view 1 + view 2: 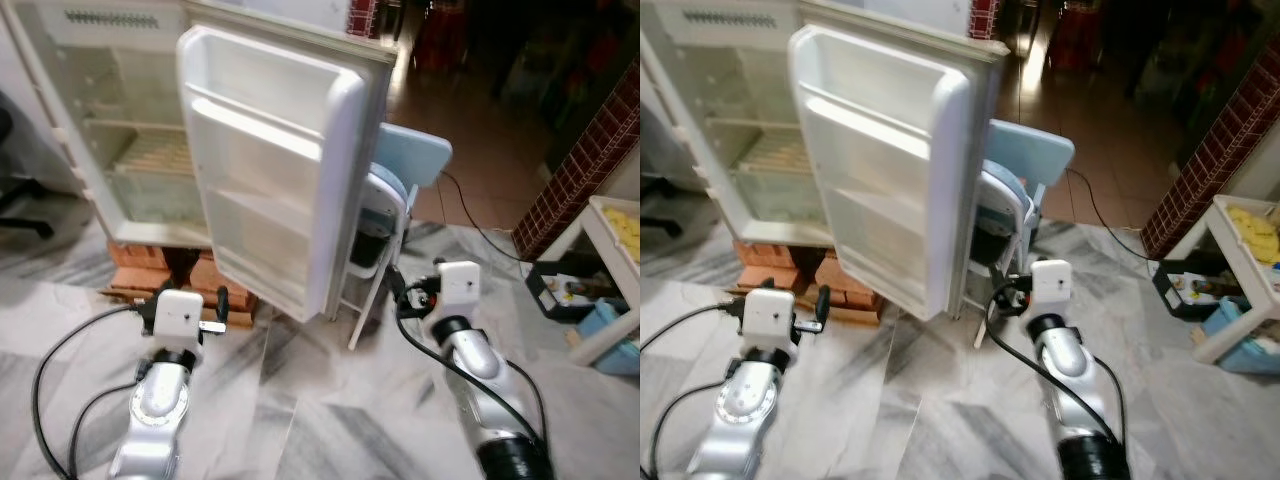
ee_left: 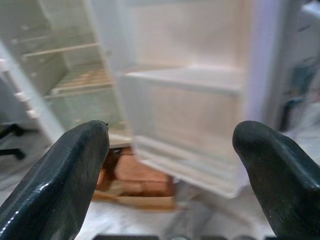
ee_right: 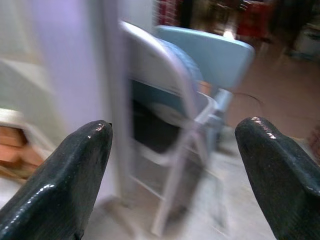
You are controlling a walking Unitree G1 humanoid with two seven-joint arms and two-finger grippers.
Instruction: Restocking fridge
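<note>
Both grippers, left gripper (image 2: 170,165) and right gripper (image 3: 172,170), are being held spread and empty, with the stiff, heavy fridge door (image 1: 275,170) ahead, best gripped at its edge.

The small white fridge (image 1: 130,130) stands at the upper left of the frame, on a stack of red bricks (image 1: 140,268). Its wide-open white door (image 1: 275,165) swings out toward frame centre. Just behind the door, right of it, sits a pale blue folding chair (image 1: 395,190). At the right edge stands a white plastic shelf rack (image 1: 615,290), beside a brown-tiled wall (image 1: 585,165).
</note>
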